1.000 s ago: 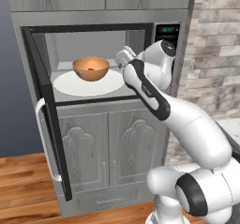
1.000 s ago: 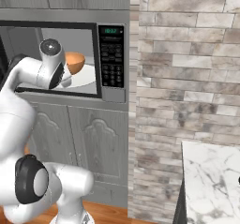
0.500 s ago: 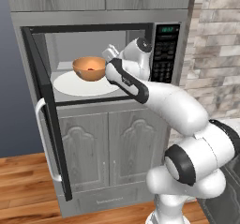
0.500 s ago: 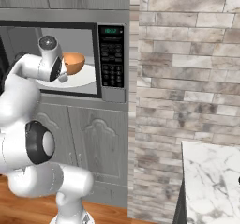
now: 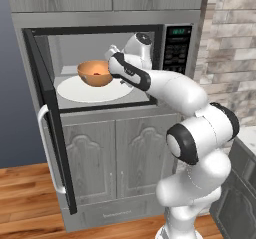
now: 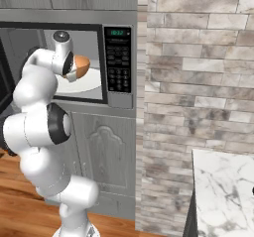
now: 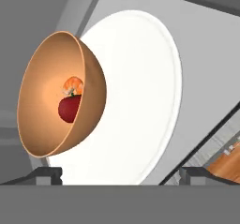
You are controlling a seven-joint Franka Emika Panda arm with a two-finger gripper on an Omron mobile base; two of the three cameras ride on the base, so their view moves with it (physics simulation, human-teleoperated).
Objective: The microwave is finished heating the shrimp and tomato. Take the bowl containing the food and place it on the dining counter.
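One bowl (image 7: 61, 94) on turntable (image 7: 145, 92) — gripper (image 7: 119, 174) (wide apart) beside, door (image 5: 50, 118) open

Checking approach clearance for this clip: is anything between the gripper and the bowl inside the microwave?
Nothing visible. The microwave door is swung open, and the open gripper sits beside the bowl on the turntable.

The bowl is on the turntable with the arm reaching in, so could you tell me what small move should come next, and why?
Probably ease the tool forward to straddle the rim of the bowl. The fingers stand wide open just short of it, gripping nothing, while the shrimp and tomato sit inside.
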